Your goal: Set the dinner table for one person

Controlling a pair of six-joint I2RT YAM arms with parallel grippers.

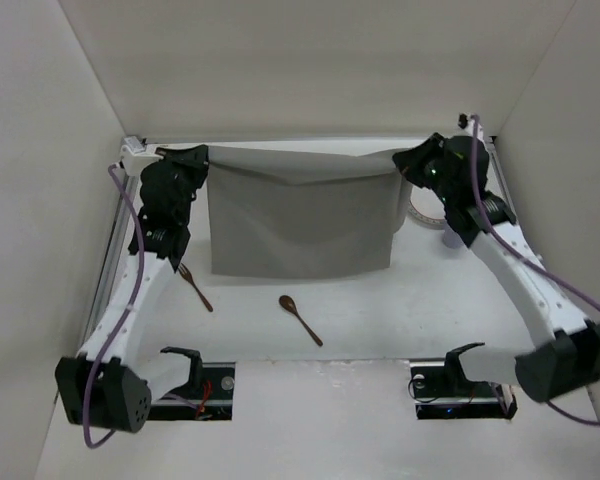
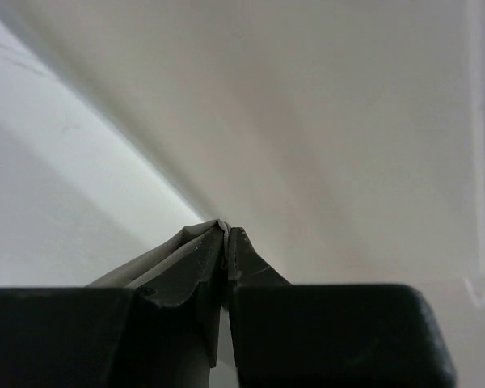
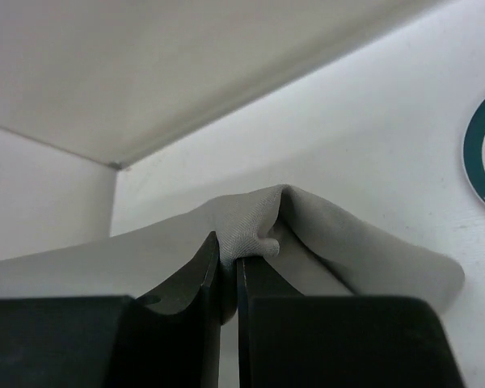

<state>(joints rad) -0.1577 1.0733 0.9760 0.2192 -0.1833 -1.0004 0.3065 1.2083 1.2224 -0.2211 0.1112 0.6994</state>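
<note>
A grey cloth placemat (image 1: 300, 215) hangs over the white dinner table (image 1: 400, 310), held up by both my grippers. My left gripper (image 1: 202, 157) is shut on its far left corner; the pinched cloth (image 2: 196, 236) shows in the left wrist view between my left gripper (image 2: 226, 234) jaws. My right gripper (image 1: 405, 160) is shut on the far right corner; the bunched cloth (image 3: 255, 222) shows in the right wrist view between my right gripper (image 3: 228, 257) jaws. A brown fork (image 1: 194, 286) lies left of the mat's near edge. A brown spoon (image 1: 299, 318) lies in front of the mat.
A white plate (image 1: 425, 212) with a coloured rim pattern sits right of the mat, partly behind my right arm; its edge shows in the right wrist view (image 3: 481, 153). White walls enclose the table at the back and both sides.
</note>
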